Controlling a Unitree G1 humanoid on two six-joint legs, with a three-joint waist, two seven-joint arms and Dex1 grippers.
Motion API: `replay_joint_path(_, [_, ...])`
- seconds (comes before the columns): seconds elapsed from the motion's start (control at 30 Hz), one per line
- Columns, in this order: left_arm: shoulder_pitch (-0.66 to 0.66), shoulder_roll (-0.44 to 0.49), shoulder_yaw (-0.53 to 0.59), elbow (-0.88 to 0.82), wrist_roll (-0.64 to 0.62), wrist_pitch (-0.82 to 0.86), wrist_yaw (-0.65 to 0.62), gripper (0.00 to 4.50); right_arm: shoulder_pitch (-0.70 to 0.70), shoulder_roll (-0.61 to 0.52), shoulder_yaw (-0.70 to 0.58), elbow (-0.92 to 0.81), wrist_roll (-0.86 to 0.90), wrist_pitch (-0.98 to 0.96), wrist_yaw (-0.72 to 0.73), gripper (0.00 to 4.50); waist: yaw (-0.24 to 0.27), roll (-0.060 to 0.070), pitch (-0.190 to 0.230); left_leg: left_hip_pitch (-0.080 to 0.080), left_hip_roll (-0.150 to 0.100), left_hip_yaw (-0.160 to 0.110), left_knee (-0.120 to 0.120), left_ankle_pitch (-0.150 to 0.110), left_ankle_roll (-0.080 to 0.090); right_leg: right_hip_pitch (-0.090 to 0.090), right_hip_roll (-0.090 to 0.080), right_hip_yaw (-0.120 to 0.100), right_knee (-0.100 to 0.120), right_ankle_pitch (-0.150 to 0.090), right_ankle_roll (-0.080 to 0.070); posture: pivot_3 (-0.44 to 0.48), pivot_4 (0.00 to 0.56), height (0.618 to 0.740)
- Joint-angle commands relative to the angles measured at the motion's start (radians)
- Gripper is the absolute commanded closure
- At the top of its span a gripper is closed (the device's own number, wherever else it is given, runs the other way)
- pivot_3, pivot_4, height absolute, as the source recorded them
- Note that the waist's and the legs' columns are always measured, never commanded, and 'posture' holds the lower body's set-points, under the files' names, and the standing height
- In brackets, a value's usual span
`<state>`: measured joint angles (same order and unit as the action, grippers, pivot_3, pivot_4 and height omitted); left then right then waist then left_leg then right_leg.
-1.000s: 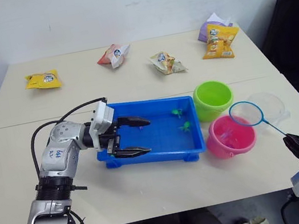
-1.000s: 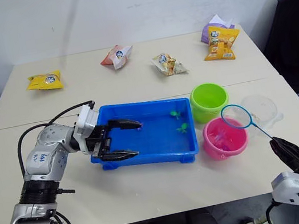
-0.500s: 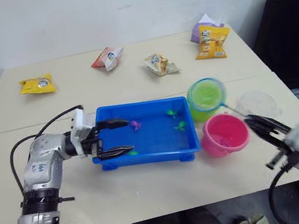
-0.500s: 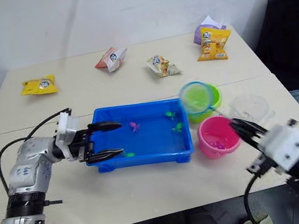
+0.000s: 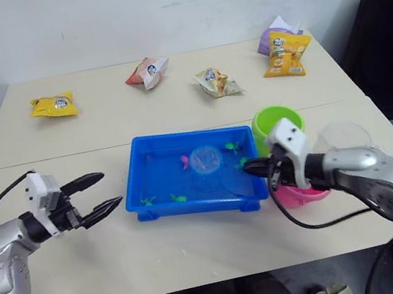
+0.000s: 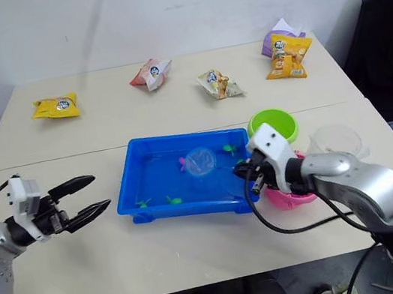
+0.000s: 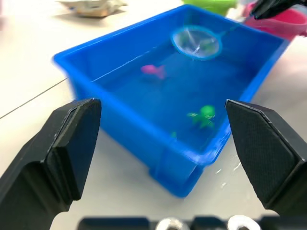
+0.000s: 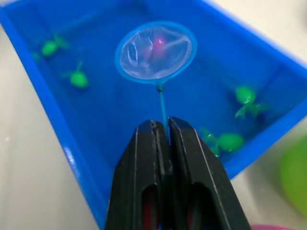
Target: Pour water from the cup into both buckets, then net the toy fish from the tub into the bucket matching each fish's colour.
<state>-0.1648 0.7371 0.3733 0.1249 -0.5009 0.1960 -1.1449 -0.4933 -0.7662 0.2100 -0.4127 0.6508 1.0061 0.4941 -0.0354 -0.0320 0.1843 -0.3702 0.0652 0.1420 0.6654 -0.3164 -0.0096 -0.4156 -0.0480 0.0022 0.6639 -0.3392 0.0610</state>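
The right gripper (image 8: pixel 163 139) has its jaws pressed together on the thin stick of the net (image 8: pixel 156 51), a short way from the hoop. I judge the net very light and a little springy: a slim rod, a blue plastic ring, soft clear mesh. Held by the stick, the hoop may wobble and turn in the water, so a firm pinch is needed. The hoop lies in the middle of the frame in the head view, over the tub (image 5: pixel 164 212), and a pink fish (image 8: pixel 159 43) shows through the mesh. Green fish (image 8: pixel 76 79) lie around it; they look tiny, smooth and probably slippery, better scooped than pinched. The tub is rigid glossy plastic with water inside. At right stand the green bucket (image 5: pixel 281 114) and the pink bucket (image 5: pixel 305 195), with the clear cup (image 5: pixel 346 133) beside them. The left gripper (image 5: pixel 100 193) at lower left has its jaws apart, empty, above the pale desk (image 5: pixel 199 249).
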Motion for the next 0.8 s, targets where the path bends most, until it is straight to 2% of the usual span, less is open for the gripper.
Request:
replay_joint_path(0.03, [0.012, 0.006, 0.010, -0.073, -0.009, -0.008, 0.029, 0.07, -0.071, 0.019, 0.028, 0.035, -0.045, 0.082, -0.008, 4.50, 0.002, 0.000, 0.000, 0.000, 0.000, 0.000, 0.000, 0.000, 0.000, 0.000, 0.000, 0.000, -0.001, 0.000, 0.000, 0.000, 0.150, 0.739])
replay_joint_path(0.2, [0.054, -0.001, -0.001, -0.141, -0.013, 0.001, 0.050, 0.07, -0.133, 0.018, 0.068, 0.051, -0.089, 0.136, 0.028, 4.50, 0.002, 0.000, 0.000, -0.001, 0.000, 0.001, 0.000, -0.001, 0.002, 0.000, 0.000, 0.000, -0.002, 0.000, 0.000, 0.000, 0.150, 0.739])
replay_joint_path(0.37, [0.062, -0.005, -0.011, -0.159, -0.011, 0.003, 0.063, 0.07, -0.190, 0.100, 0.114, 0.133, -0.149, 0.129, 0.026, 4.50, -0.009, 0.000, 0.000, -0.001, 0.000, 0.001, 0.000, -0.001, 0.001, -0.001, 0.000, 0.000, -0.001, 0.000, 0.000, 0.000, 0.150, 0.739])
replay_joint_path(0.6, [0.041, 0.001, -0.028, -0.158, -0.013, 0.010, 0.069, 0.07, -0.202, 0.237, 0.094, 0.251, -0.232, -0.038, 0.031, 4.50, -0.022, 0.000, 0.000, -0.001, 0.000, 0.002, -0.001, -0.001, 0.001, -0.001, 0.000, 0.000, -0.002, 0.000, 0.000, 0.000, 0.150, 0.739])
replay_joint_path(0.8, [0.012, 0.009, -0.047, -0.149, -0.009, 0.012, 0.061, 0.07, -0.143, 0.205, 0.055, 0.142, -0.223, -0.132, 0.131, 4.50, -0.021, 0.000, 0.000, -0.001, 0.000, 0.002, -0.001, -0.001, 0.001, -0.002, 0.000, 0.000, -0.002, 0.000, 0.000, 0.000, 0.150, 0.739])
